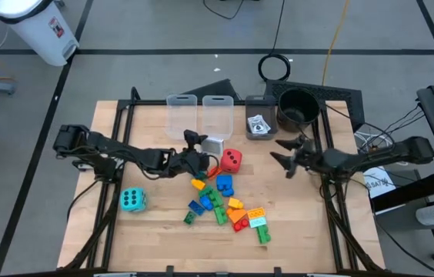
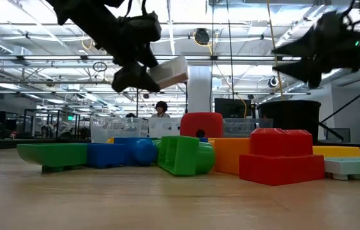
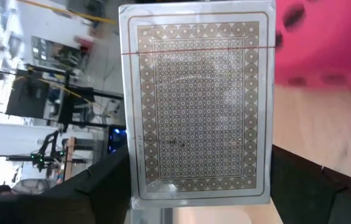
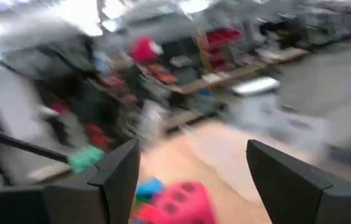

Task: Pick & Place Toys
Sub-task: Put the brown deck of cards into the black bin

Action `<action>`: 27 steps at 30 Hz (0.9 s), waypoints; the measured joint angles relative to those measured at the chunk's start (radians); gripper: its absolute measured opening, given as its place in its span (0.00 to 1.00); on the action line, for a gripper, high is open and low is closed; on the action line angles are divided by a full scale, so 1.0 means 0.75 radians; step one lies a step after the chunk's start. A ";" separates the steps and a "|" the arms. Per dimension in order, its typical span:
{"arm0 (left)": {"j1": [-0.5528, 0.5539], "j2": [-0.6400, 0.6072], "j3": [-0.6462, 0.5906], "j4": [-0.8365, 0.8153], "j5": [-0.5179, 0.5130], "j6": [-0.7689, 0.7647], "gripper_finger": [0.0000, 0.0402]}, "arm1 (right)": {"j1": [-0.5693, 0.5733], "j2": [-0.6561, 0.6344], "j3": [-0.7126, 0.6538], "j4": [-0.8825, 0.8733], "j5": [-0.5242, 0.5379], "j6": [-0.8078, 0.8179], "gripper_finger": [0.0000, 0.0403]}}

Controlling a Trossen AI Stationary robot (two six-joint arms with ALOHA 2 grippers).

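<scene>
Left arm stretched across the table [image 1: 148, 246] from 9 o'clock toward centre, left gripper [image 1: 201, 154] raised off the wood and pinching a deck of cards [image 1: 214, 145] between its fingers, just short of the clear bins [image 1: 181, 108] at 12 o'clock. Same deck [image 3: 194, 106] fills the left wrist view, patterned back facing the camera, dark fingers [image 3: 101, 193] on both sides. Held well above the surface in the low view [image 2: 169, 72]. Right arm in from 3 o'clock, right gripper [image 1: 288, 159] hovering with jaws spread, nothing between them. Red die [image 1: 232, 160] at centre, just beside the held deck. Teal die [image 1: 132, 200] alone at 8 o'clock. Brick pile [image 1: 225, 204] at 6 o'clock of the red die: blue, green, orange, yellow, red pieces, mostly touching. More cards [image 1: 258, 126] in the third bin at 12 o'clock, black pot [image 1: 297, 108] beside it at 1 o'clock. Surface: light wood planks on a black frame. Beyond: grey floor with dark tape lines, white trash can [image 1: 36, 27] at 10 o'clock, cables. Low view: open hall, ceiling trusses, a person [image 2: 161, 108] far behind the bins.
</scene>
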 joint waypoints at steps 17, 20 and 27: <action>-0.082 0.295 0.199 0.242 -0.238 0.302 0.76 | -0.178 0.808 0.494 0.007 -0.422 0.252 0.66; -0.096 0.314 0.214 0.219 -0.236 0.298 0.76 | -0.171 0.923 0.506 0.129 -0.419 0.236 0.66; -0.146 0.325 0.237 0.237 -0.276 0.279 0.76 | -0.169 1.125 0.511 0.404 -0.439 0.244 0.66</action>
